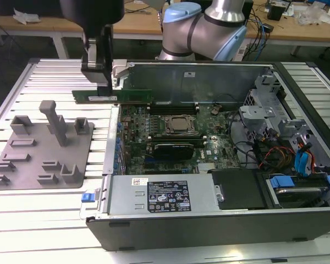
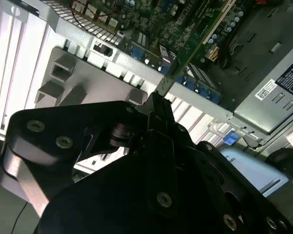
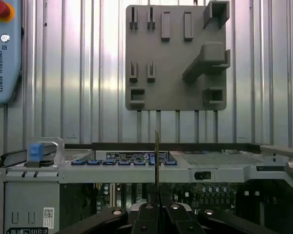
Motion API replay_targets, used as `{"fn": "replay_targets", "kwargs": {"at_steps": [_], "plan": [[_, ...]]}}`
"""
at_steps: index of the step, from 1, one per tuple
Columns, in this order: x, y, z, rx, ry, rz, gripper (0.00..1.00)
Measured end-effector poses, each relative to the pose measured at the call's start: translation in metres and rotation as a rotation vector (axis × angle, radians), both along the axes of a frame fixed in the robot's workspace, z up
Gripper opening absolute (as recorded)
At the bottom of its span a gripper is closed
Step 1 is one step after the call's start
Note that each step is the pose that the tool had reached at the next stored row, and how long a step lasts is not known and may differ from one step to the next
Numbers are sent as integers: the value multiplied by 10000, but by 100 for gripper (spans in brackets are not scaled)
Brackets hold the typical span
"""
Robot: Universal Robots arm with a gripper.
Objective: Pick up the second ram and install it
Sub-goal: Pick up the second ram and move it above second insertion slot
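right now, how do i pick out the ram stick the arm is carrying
Find the open computer case and go to its wall on the exterior view's left, where the black gripper hangs. The second ram is clamped in it, level in the air. It is a thin green stick held aloft, unlike the grey fixture plate beside it.

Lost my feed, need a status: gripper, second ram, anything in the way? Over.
Gripper shut on second ram. Ram aloft, on edge, over case wall, not seated. No obstruction seen below it.

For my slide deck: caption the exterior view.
Gripper holds the second ram level over the open computer case wall, beside the grey fixture plate.
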State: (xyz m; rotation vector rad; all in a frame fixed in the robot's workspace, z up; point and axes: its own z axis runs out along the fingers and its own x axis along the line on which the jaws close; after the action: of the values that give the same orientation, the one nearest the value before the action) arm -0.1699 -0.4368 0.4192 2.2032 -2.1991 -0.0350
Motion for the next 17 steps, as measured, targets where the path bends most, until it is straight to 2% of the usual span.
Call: {"fn": "replay_targets", "kwargs": {"at_steps": [3, 13, 17], "plan": [[183, 0, -16, 0, 1, 0, 9], [427, 0, -41, 0, 0, 1, 9], [621, 0, -70, 0, 1, 0, 9]]}}
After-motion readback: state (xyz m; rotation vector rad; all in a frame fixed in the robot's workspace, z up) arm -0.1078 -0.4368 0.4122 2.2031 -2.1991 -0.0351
